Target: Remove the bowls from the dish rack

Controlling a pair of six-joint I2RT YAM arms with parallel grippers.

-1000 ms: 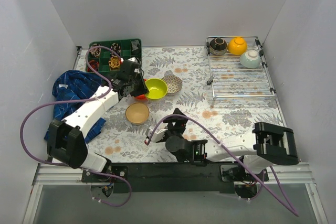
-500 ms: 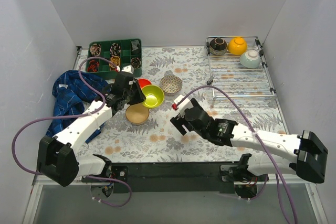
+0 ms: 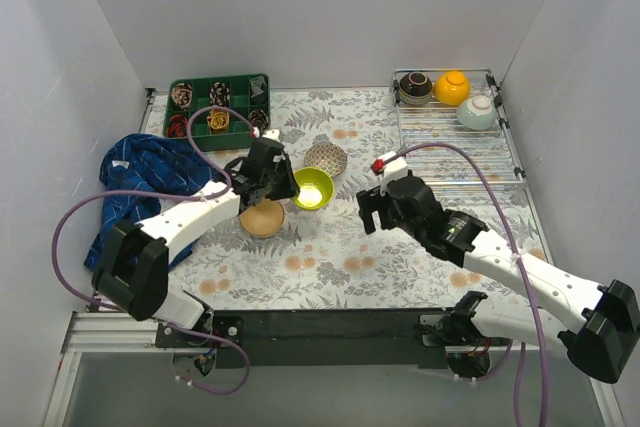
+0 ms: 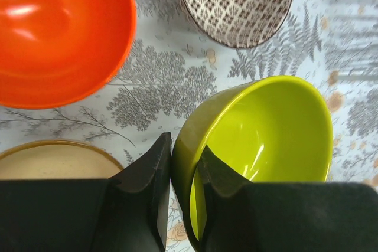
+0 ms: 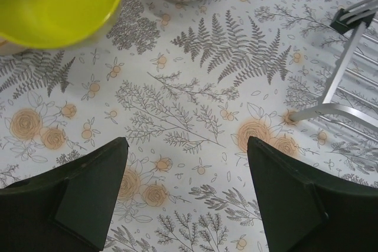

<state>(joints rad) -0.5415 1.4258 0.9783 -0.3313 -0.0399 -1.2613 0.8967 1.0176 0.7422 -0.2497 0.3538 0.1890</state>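
Observation:
My left gripper (image 4: 186, 146) is shut on the near rim of the lime green bowl (image 4: 266, 140), one finger inside and one outside, holding it tilted. In the top view that gripper (image 3: 278, 183) and the lime bowl (image 3: 313, 188) sit between the beige bowl (image 3: 262, 218) and the white patterned bowl (image 3: 326, 159). A red-orange bowl (image 4: 59, 33) lies beside them. The dish rack (image 3: 455, 152) at the far right holds the dark brown (image 3: 415, 88), yellow-orange (image 3: 453, 87) and pale mint (image 3: 477, 112) bowls. My right gripper (image 3: 384, 209) hovers open and empty over the tablecloth (image 5: 186, 143), left of the rack.
A green compartment tray (image 3: 218, 105) stands at the far left, and a crumpled blue cloth (image 3: 140, 182) lies in front of it. A leg of the rack (image 5: 338, 75) shows at the right edge of the right wrist view. Grey walls close in three sides.
The left gripper has carried the lime green bowl to the right, away from the red-orange bowl. The right arm has swung out from the near edge toward the rack, jaws staying open.

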